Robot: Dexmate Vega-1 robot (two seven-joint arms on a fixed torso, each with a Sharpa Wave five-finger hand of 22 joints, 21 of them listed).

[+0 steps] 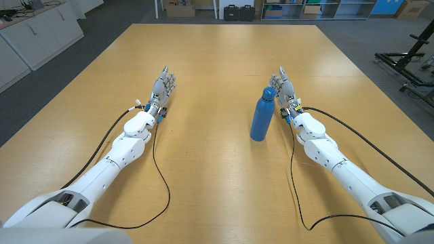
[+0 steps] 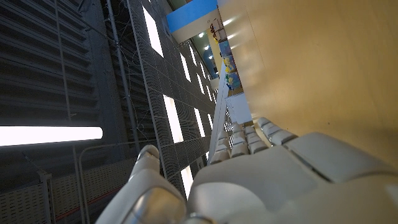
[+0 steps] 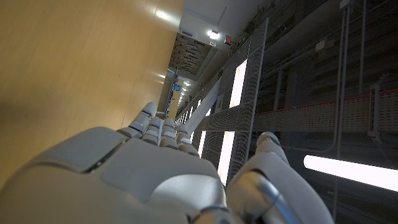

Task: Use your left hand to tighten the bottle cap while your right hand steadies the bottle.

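Note:
A blue bottle with a blue cap stands upright on the wooden table, right of centre. My right hand stands just to the bottle's right with its fingers stretched forward, a small gap between it and the bottle, holding nothing. My left hand is far to the bottle's left, fingers also stretched forward and empty. In the left wrist view the palm side of my left hand fills the lower part. The right wrist view shows the palm side of my right hand with fingers extended.
Cables trail from both wrists across the near table. Cabinets line the room on the left, boxes and cases stand on the floor beyond the far edge, and a black metal frame sits at the right.

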